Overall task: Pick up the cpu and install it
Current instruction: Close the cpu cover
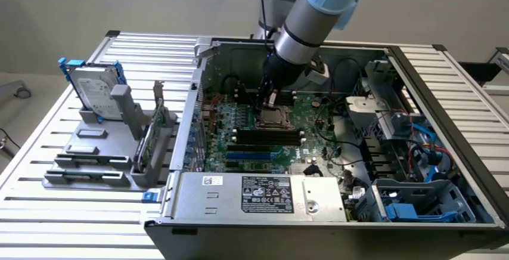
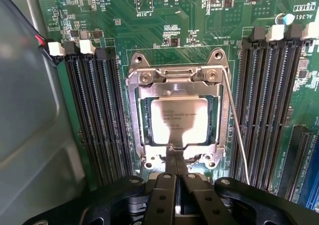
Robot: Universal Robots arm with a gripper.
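Clenched on nothing, gripper (image 2: 175, 152) has its tips at the socket (image 2: 135, 115) edge. Just beyond them the cpu (image 2: 178, 120) lies seated inside, so placement looks done.

Exterior camera: off my arm (image 1: 306, 27), placed high and well back. It looks down at slant over bench (image 1: 47, 212) and takes in whole open computer case (image 1: 208, 197).

Wrist camera: sits on my wrist, faces down along end effector (image 2: 175, 152), very near motherboard (image 2: 149, 30).

Shared part: socket (image 2: 174, 78) region in middle of motherboard. Exterior camera sees it from far, under my arm. Wrist camera sees it from close.
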